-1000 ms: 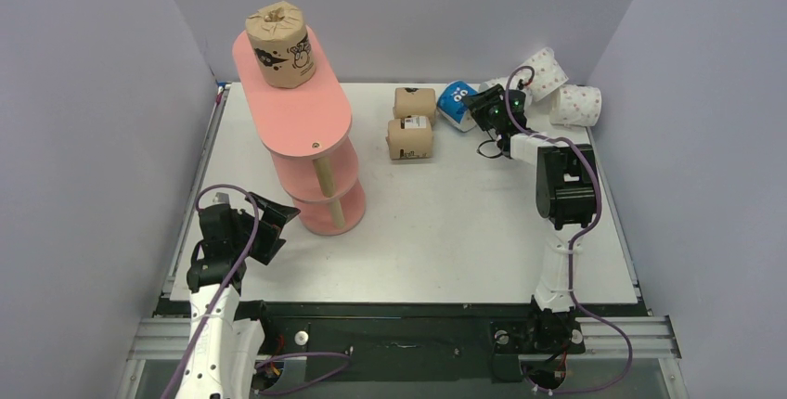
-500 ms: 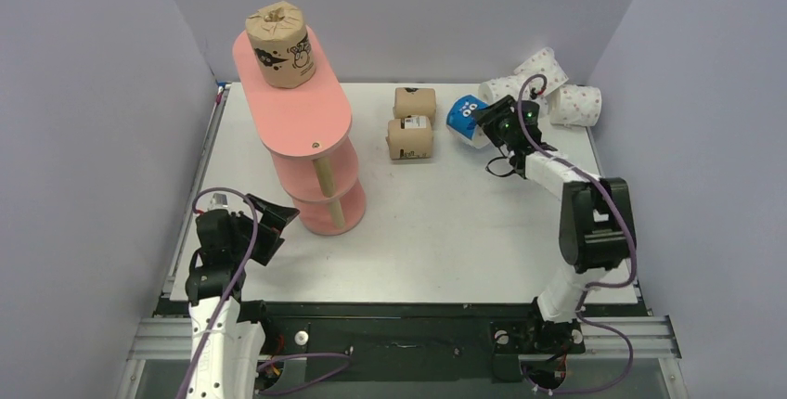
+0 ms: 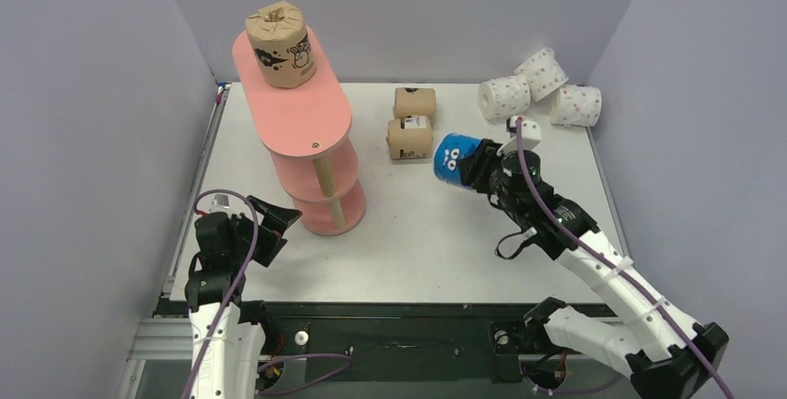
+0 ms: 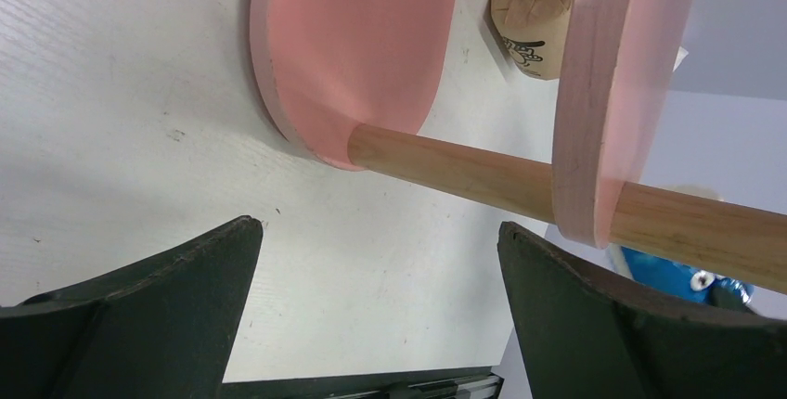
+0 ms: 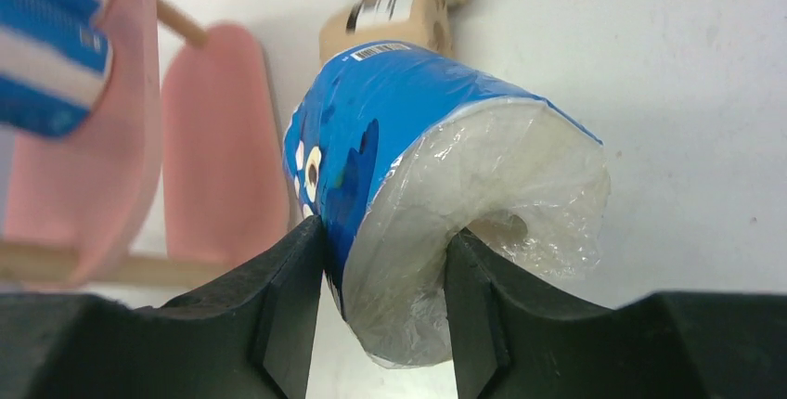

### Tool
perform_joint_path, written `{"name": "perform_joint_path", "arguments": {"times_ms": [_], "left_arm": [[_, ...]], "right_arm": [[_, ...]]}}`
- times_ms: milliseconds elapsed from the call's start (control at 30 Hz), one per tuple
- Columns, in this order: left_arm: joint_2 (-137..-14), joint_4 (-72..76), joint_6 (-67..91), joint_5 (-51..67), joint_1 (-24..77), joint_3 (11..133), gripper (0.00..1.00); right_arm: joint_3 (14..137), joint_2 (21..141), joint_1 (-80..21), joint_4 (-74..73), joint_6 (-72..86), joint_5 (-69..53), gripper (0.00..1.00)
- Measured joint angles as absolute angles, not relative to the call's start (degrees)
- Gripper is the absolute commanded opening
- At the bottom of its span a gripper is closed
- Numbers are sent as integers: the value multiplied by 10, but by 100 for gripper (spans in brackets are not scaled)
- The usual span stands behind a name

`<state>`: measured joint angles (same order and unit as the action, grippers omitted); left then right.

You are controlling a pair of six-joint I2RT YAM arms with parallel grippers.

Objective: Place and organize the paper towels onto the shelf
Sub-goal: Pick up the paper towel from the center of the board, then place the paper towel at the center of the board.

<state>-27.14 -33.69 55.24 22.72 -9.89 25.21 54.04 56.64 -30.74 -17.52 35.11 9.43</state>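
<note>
My right gripper (image 5: pixel 385 297) is shut on a blue paper towel roll (image 5: pixel 408 139), one finger on its wrap and the other at its white end; it hangs above mid-table (image 3: pixel 455 160). The pink shelf (image 3: pixel 297 111) stands at the left with a brown roll (image 3: pixel 279 46) upright on its top board. A blue striped roll (image 5: pixel 46 46) lies on a shelf board. Two brown rolls (image 3: pixel 414 102) (image 3: pixel 409 138) lie behind the held roll. Three white dotted rolls (image 3: pixel 544 72) sit at the back right. My left gripper (image 3: pixel 278 221) is open and empty near the shelf's foot.
In the left wrist view a wooden post (image 4: pixel 464 172) joins the lower shelf boards (image 4: pixel 353 46) just ahead of my open fingers (image 4: pixel 186 297). Grey walls close in the white table (image 3: pixel 436 241) at the left, back and right.
The right arm lifted the blue roll from beside the white rolls at the back and carried it nearer, over mid-table. The left arm hardly moved.
</note>
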Motion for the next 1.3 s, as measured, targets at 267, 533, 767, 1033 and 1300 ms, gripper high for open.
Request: {"name": "perform_joint_path", "arguments": {"times_ms": [267,533,767,1033,1300], "left_arm": [[-266,-337,557,225,-99,252,100],[-267,-336,564,213,-99,249,100],[-274,-337,563,206,-99,249,100],[-271,-341,563,202,-99,248,100],[-270,-341,563,201,-99,247,99]], "right_arm": [[541,548,-559,-384,302,240,27],[541,678,-689,-428,293,309,28],[556,769,-703,-423,261,308,30],[569,809,-703,-412,243,297,36],[571,809,-703,-413,246,292,69]]}}
